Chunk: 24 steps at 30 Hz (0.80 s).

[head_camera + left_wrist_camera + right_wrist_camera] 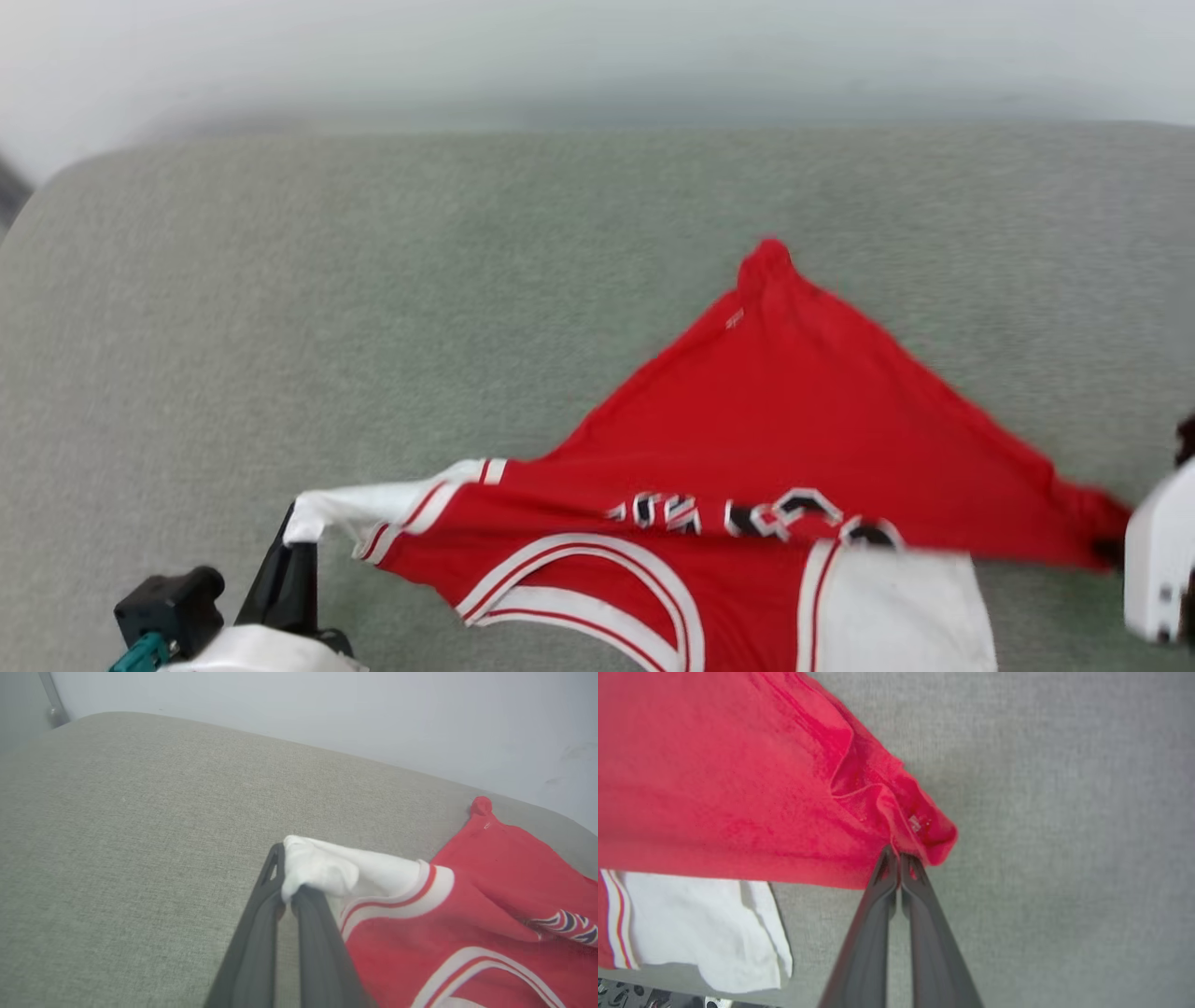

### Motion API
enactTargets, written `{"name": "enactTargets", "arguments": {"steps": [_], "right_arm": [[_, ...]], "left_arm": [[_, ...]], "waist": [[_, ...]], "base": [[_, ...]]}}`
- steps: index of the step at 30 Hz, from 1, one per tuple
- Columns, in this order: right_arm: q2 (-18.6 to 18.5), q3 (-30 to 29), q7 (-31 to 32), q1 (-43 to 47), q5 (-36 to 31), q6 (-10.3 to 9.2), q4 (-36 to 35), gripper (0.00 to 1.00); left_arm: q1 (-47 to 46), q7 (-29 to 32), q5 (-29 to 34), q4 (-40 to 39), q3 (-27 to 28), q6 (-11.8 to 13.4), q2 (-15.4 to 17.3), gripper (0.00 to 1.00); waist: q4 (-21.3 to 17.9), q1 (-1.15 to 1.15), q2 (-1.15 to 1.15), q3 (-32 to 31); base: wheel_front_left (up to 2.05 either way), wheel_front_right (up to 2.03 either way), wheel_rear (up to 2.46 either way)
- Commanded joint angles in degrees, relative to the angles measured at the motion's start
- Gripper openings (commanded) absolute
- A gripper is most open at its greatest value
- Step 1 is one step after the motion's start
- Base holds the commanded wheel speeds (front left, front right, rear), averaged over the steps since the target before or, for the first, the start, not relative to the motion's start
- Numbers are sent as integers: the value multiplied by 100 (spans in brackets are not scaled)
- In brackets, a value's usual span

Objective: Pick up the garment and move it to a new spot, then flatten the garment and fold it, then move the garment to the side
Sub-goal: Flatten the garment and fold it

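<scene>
The garment (794, 401) is on the grey cloth surface (373, 280), near and right of centre; one red corner points to the far side; the lettering is creased under a fold. The left gripper (286, 891) is clamped on the white sleeve tip at near left; the right gripper (899, 856) is clamped on a red corner at far right; the cloth is stretched between them.

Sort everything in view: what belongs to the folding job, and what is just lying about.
Job: garment, red with white sleeves; left gripper, shut on its white sleeve; right gripper, shut on its red corner.
Not the job: grey fabric surface under it; pale wall; metal pole by the wall.
</scene>
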Motion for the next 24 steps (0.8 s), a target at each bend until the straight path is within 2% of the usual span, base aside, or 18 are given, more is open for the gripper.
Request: {"name": "enactTargets", "arguments": {"steps": [1, 4, 9, 10, 11, 12, 16, 20, 24], "right_arm": [[196, -188, 46, 600, -38, -6, -281, 0], [429, -373, 103, 1174, -107, -6, -581, 0], [1180, -718, 131, 2240, -219, -5, -1155, 0], [1331, -738, 68, 2351, -207, -5, -1227, 11], [1394, -694, -54, 2429, -237, -4, -1321, 87], [1477, -717, -253, 2445, -244, -5, -1404, 100], [1675, -689, -1488, 2194, -216, -4, -1636, 100], [1617, -658, -3084, 1711, -135, -4, -1527, 100], [1428, -423, -3898, 1027, -67, -4, -1090, 100]], "left_arm": [[143, 70, -48, 0, 37, 52, 62, 0], [242, 145, -78, 6, 47, 88, 92, 0], [356, 283, -116, -62, 59, 124, 182, 0], [370, 303, -120, -82, 60, 131, 193, 0], [373, 319, -115, -100, 49, 140, 203, 0], [371, 346, -102, -123, 29, 134, 214, 0], [249, 457, -37, -258, -69, 118, 266, 0], [105, 550, 36, -404, -167, 134, 272, 0], [-58, 589, 87, -556, -249, 157, 238, 0]], "waist": [[-342, 1, 0, -326], [-419, 1, 0, -386], [-543, 1, 0, -407], [-572, 1, 0, -393], [-597, 1, 0, -386], [-621, 1, 0, -374], [-676, 1, 0, -307], [-691, 1, 0, -212], [-646, 1, 0, -63]], "base": [[0, 0, 0], [0, 0, 0], [0, 0, 0], [0, 0, 0], [0, 0, 0], [0, 0, 0], [0, 0, 0], [0, 0, 0], [0, 0, 0]]}}
